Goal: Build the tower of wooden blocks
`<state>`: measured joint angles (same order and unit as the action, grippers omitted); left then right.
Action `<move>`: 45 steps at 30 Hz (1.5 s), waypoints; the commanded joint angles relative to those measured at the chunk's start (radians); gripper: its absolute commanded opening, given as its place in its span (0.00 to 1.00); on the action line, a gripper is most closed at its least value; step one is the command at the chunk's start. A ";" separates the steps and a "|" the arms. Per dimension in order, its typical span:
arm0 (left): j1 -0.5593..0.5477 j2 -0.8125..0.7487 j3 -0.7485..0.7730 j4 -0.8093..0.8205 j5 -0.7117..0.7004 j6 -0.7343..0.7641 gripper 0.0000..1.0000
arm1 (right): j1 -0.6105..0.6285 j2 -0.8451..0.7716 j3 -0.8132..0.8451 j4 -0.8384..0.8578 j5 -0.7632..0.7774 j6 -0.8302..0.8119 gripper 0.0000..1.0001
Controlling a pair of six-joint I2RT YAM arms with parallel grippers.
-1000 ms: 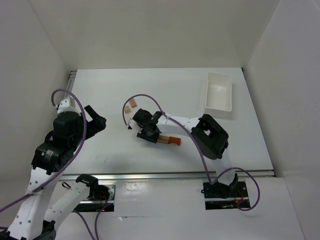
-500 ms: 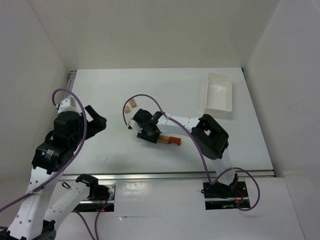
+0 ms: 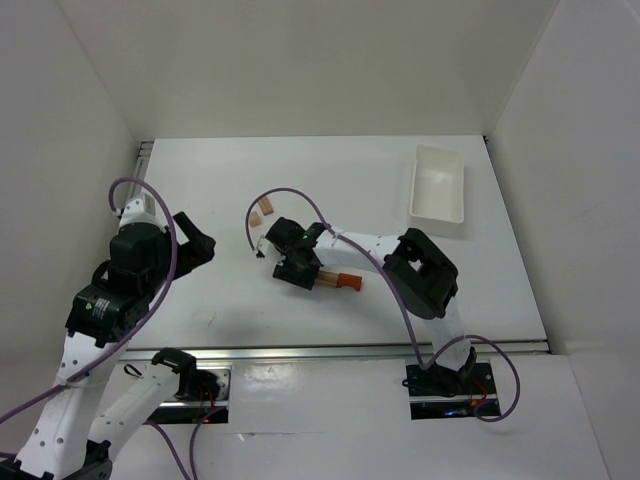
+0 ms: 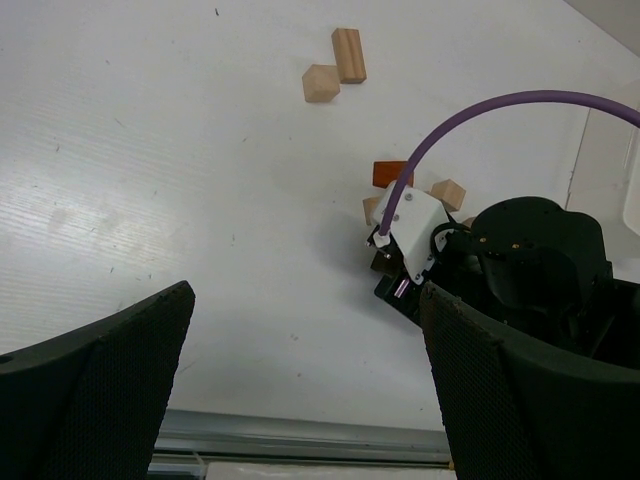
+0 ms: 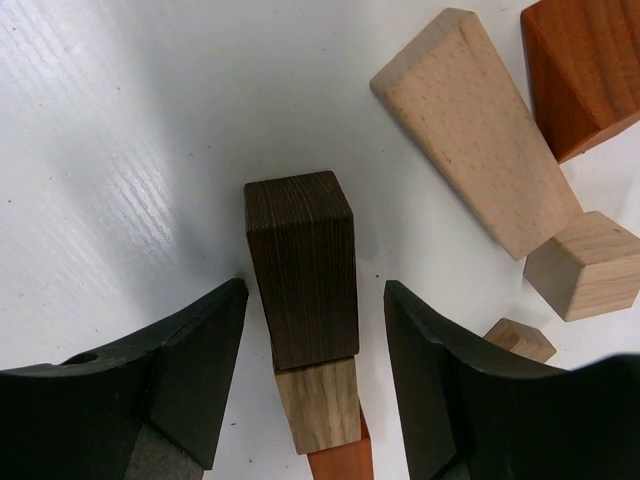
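In the right wrist view a dark brown block (image 5: 300,265), a tan block (image 5: 320,405) and a reddish-orange bar (image 5: 340,465) lie end to end on the white table. My right gripper (image 5: 315,290) is open, its fingers either side of the dark block with gaps on both sides. In the top view the right gripper (image 3: 297,263) covers the dark block, and the orange bar (image 3: 347,282) sticks out to its right. My left gripper (image 3: 190,245) is open and empty over the table's left part, and it also shows in the left wrist view (image 4: 305,300).
Loose pieces lie beside the right gripper: a long tan wedge (image 5: 480,130), an orange block (image 5: 585,70), a short tan block (image 5: 585,265). Two tan blocks (image 3: 262,211) lie farther back. A white tray (image 3: 413,190) stands at the back right.
The right gripper has opened wider over the dark block. The left gripper has hardly moved. The blocks have not moved.
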<state>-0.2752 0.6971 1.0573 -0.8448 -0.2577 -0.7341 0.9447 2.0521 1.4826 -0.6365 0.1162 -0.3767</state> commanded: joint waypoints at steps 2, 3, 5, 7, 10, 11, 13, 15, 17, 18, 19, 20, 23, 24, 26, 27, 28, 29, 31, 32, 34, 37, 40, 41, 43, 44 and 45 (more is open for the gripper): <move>0.005 0.007 -0.005 0.035 0.023 0.018 0.99 | 0.000 -0.064 0.015 0.001 -0.044 0.001 0.66; 0.005 0.007 -0.005 0.035 0.023 0.027 0.99 | 0.000 -0.064 0.015 0.001 -0.056 -0.008 0.66; 0.005 0.018 0.004 0.035 0.023 0.027 0.99 | 0.000 -0.075 0.005 0.001 -0.068 -0.008 0.69; 0.005 0.027 0.004 0.035 0.032 0.027 0.99 | 0.000 -0.084 0.005 0.001 -0.069 -0.008 0.69; 0.005 0.027 0.004 0.044 0.032 0.036 0.99 | 0.000 -0.095 0.005 0.024 -0.069 -0.017 0.72; 0.005 0.036 0.004 0.044 0.032 0.036 1.00 | 0.000 -0.107 0.005 0.024 -0.069 -0.018 0.72; 0.005 0.047 0.015 0.053 0.041 0.036 1.00 | 0.000 -0.132 0.016 0.037 -0.101 -0.031 0.75; 0.005 0.076 0.015 0.053 0.032 0.036 1.00 | 0.000 -0.170 0.016 0.050 -0.122 -0.044 0.75; 0.005 0.099 0.036 0.041 0.032 0.036 1.00 | 0.000 -0.200 0.007 0.076 -0.136 -0.070 0.78; 0.005 0.120 0.036 0.041 0.032 0.036 1.00 | 0.000 -0.233 0.007 0.089 -0.147 -0.070 0.80; 0.005 0.131 0.046 0.041 0.032 0.036 1.00 | 0.000 -0.251 -0.019 0.116 -0.164 -0.079 0.80; 0.005 0.142 0.046 0.041 0.032 0.036 1.00 | -0.010 -0.271 -0.031 0.136 -0.173 -0.079 0.81; 0.005 0.199 0.067 0.041 0.041 0.036 1.00 | -0.030 -0.357 -0.087 0.248 -0.185 -0.061 0.88; 0.005 0.214 0.081 0.041 0.028 0.036 1.00 | -0.065 -0.401 -0.102 0.282 -0.185 -0.021 0.94; 0.005 0.269 0.093 0.029 0.014 0.027 1.00 | -0.119 -0.441 -0.142 0.362 -0.243 0.034 0.99; 0.005 0.289 0.105 0.029 0.003 0.027 1.00 | -0.179 -0.469 -0.151 0.376 -0.272 0.077 0.99; 0.005 0.307 0.105 0.029 0.003 0.027 1.00 | -0.207 -0.478 -0.163 0.376 -0.323 0.087 1.00; 0.005 0.341 0.105 0.029 0.018 0.027 1.00 | -0.230 -0.478 -0.163 0.376 -0.334 0.087 1.00; 0.005 0.375 0.105 0.055 0.037 0.036 1.00 | -0.267 -0.469 -0.173 0.359 -0.310 0.102 1.00; 0.005 0.393 0.105 0.065 0.046 0.045 1.00 | -0.276 -0.458 -0.173 0.348 -0.300 0.102 1.00; 0.005 0.436 0.105 0.066 0.046 0.045 1.00 | -0.285 -0.429 -0.182 0.337 -0.300 0.032 0.98; -0.016 0.473 0.115 0.105 0.046 0.055 1.00 | -0.313 -0.419 -0.243 0.420 -0.300 -0.063 0.95; -0.042 0.508 0.115 0.136 0.046 0.065 1.00 | -0.343 -0.409 -0.275 0.475 -0.337 -0.099 0.94; -0.042 0.518 0.115 0.136 0.037 0.065 1.00 | -0.356 -0.409 -0.275 0.485 -0.357 -0.099 0.94; -0.053 0.529 0.115 0.136 0.028 0.065 1.00 | -0.356 -0.388 -0.262 0.485 -0.380 -0.111 0.89; -0.053 0.545 0.124 0.127 0.018 0.065 1.00 | -0.356 -0.388 -0.262 0.485 -0.394 -0.126 0.88; -0.053 0.556 0.124 0.127 0.018 0.065 1.00 | -0.356 -0.388 -0.272 0.485 -0.394 -0.140 0.88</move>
<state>-0.3233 1.2320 1.1378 -0.7452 -0.2234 -0.6846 0.5930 1.6711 1.2079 -0.2459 -0.2264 -0.4606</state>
